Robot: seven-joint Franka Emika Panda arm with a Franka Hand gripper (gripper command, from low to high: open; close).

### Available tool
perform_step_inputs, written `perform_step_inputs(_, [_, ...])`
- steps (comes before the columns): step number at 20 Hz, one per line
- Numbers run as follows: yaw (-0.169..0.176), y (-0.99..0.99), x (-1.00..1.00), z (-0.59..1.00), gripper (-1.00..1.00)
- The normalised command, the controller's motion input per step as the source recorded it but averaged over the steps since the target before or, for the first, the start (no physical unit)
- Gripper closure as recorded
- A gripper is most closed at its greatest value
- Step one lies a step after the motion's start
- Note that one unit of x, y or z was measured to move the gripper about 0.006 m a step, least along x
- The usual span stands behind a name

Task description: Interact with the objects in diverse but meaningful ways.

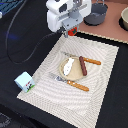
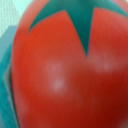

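Looks like the tool is up pinching the round red plastic tomato over the far mat edge, so it's already lifted.

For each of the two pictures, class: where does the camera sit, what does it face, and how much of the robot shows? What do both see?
Exterior view: off the arm, above, looking down at the placemat, plate and milk carton; the gripper shows.
Wrist view: on the wrist, right against the tomato; a gripper finger shows at the left edge.
Shared: the tomato, a red sliver at the gripper.
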Motion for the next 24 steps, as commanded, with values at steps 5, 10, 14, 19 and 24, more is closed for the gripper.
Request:
perform_step_inputs(5, [-0.014,-0.79,0.39,0.26,1.00])
perform_step_inputs(10, [-0.028,-0.77,0.29,0.29,1.00])
perform_step_inputs(14, [-0.059,-0.70,0.25,0.35,1.00])
perform_step_inputs(19, [-0.063,-0.68,0.25,0.33,1.00])
perform_step_inputs(24, [-0.041,-0.71,0.31,0.06,1.00])
